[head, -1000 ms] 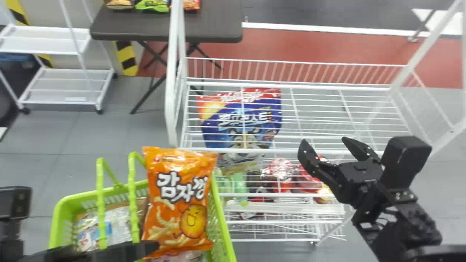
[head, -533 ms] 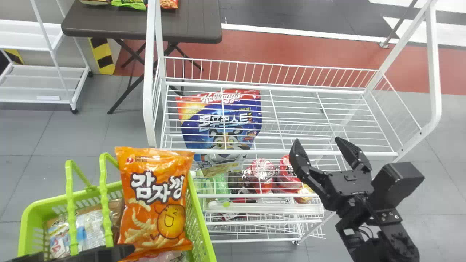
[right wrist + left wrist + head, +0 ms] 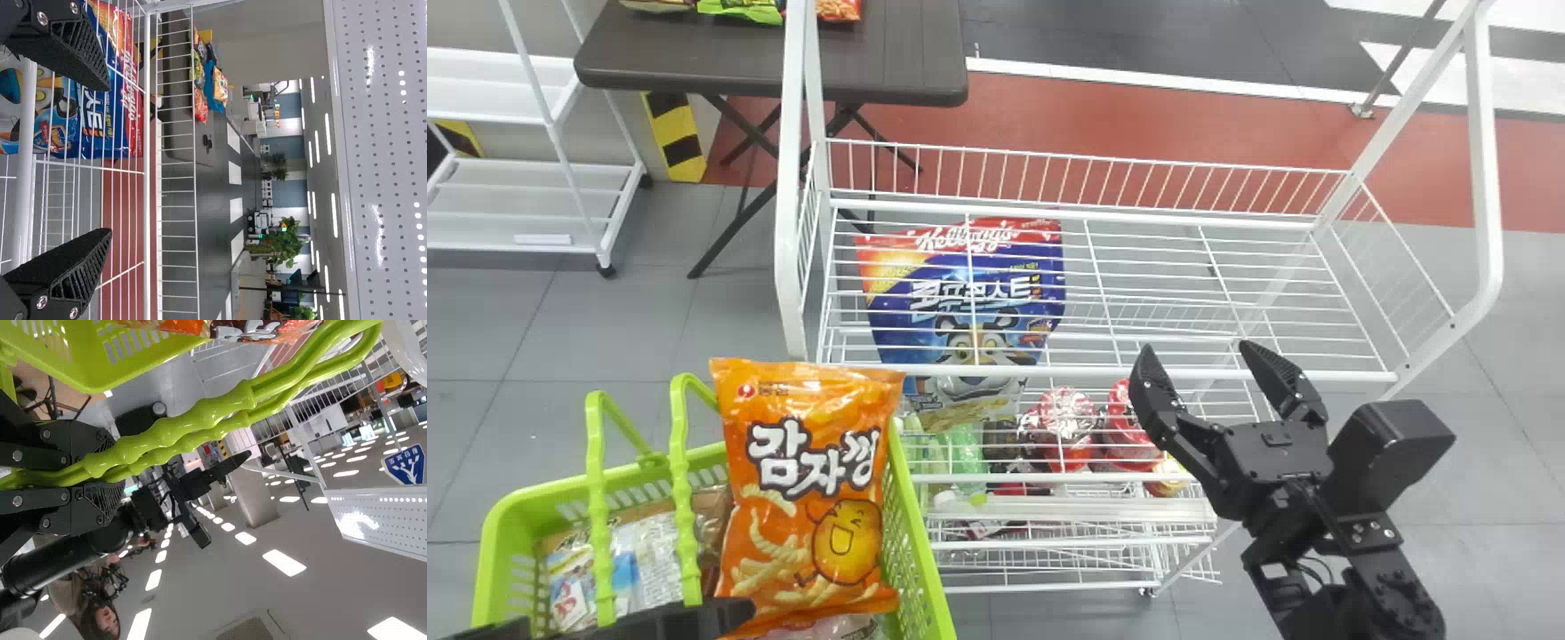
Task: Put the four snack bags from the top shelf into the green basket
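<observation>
In the head view, the white wire rack (image 3: 790,204) stands with the green basket (image 3: 920,551) at its near left; the basket is molded plastic, its walls pierced by slots. Within it, the orange snack bag (image 3: 809,489), glossy, puffed and roughly rectangular with crimped ends, lies over a clear, crinkly package (image 3: 845,628), beside flat, shiny packets (image 3: 640,560). Slim green handles (image 3: 683,498) arch above them. The left gripper (image 3: 694,616), smooth and dark, is at the bottom edge, to the rack's near left. The right gripper (image 3: 1197,347) hangs over the rack's front rail, toward its right side, its two tapering fingers spread wide with nothing between them. A blue-and-red cereal pouch (image 3: 960,293), broad and slick, shows through the rack's thin rods at the left. Red film-wrapped packages (image 3: 1065,427) sit lower in the rack, and past its back left stands a dark, round-cornered table (image 3: 907,53) with small glossy bags (image 3: 740,9). In the left wrist view, the left gripper (image 3: 110,475) is closed around the knobbly, bulging handles, beside the rack. In the right wrist view, the right gripper's (image 3: 108,159) fingers, rough with cross ridges, stand well apart before the rack's straight wires.
</observation>
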Robot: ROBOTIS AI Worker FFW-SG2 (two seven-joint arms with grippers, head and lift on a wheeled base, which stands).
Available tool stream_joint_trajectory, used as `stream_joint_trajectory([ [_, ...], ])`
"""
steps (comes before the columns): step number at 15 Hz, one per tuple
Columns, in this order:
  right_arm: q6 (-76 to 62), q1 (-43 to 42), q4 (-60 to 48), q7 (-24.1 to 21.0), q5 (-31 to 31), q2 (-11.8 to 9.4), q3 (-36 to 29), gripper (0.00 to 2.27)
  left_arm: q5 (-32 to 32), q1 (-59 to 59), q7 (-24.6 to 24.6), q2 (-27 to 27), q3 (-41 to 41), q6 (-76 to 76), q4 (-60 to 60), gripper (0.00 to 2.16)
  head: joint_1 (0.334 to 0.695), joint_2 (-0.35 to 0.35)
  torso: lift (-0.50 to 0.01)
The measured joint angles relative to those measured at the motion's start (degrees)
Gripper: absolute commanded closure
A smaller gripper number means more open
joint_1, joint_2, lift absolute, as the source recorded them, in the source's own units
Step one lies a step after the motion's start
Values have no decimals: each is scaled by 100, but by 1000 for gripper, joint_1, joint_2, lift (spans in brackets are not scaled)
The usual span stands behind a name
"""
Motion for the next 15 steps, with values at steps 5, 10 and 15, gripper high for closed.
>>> stream_joint_trajectory([
  [5, 14, 0, -12, -1, -6, 2, 16, 56, 0, 8, 0, 0, 0, 0, -9, 2148, 695, -155, 0],
  [10, 31, -18, -25, -5, -8, 2, 25, 60, 0, 0, 0, 0, 0, 0, -8, 2148, 695, -153, 0],
  [15, 73, -50, -26, -5, -3, 2, 43, 60, 0, -5, 0, 0, 0, 0, -1, 2148, 695, -149, 0],
])
